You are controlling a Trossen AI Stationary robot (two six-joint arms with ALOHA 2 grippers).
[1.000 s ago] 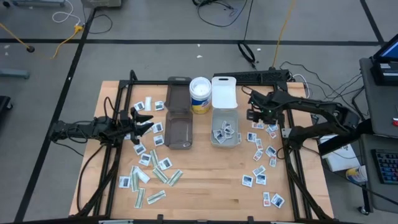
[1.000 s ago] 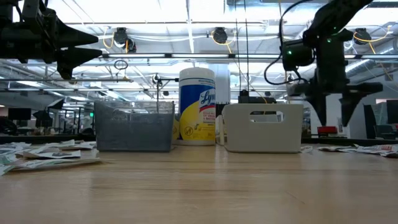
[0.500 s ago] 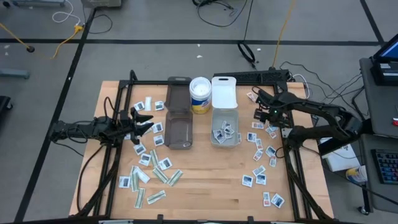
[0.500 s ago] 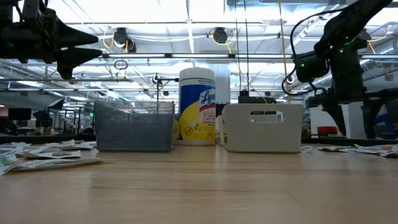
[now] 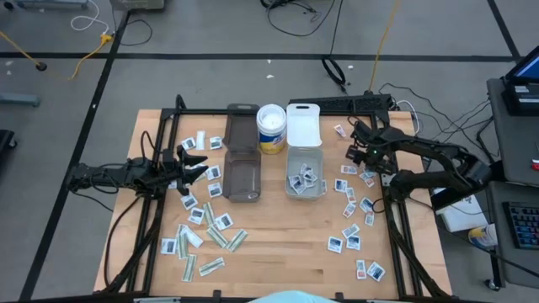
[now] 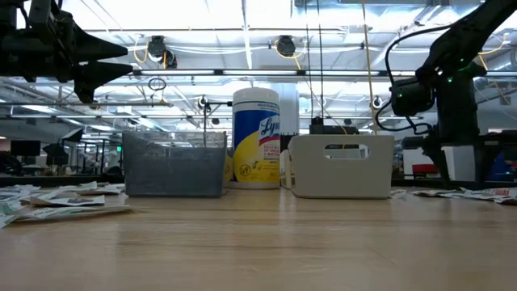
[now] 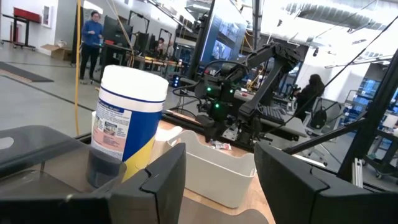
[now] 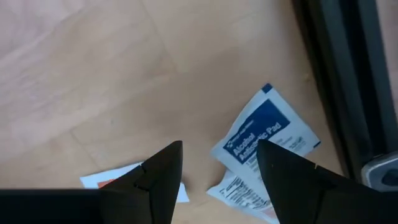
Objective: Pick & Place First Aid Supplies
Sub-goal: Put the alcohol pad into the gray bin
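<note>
Spanning the wooden table (image 5: 278, 252), with first aid packets (image 5: 202, 231) lying scattered at both sides and several sitting inside the clear bin (image 5: 304, 178). Hovering over the left scatter, left gripper (image 5: 195, 164) gaping open and empty. Hanging above an alcohol pad (image 8: 267, 140) near the table's far right edge, right gripper (image 8: 217, 171) spread open, holding nothing.

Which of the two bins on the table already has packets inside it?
The clear bin right of the wipes canister: several packets lie inside. The smoky bin left of it shows none.
</note>
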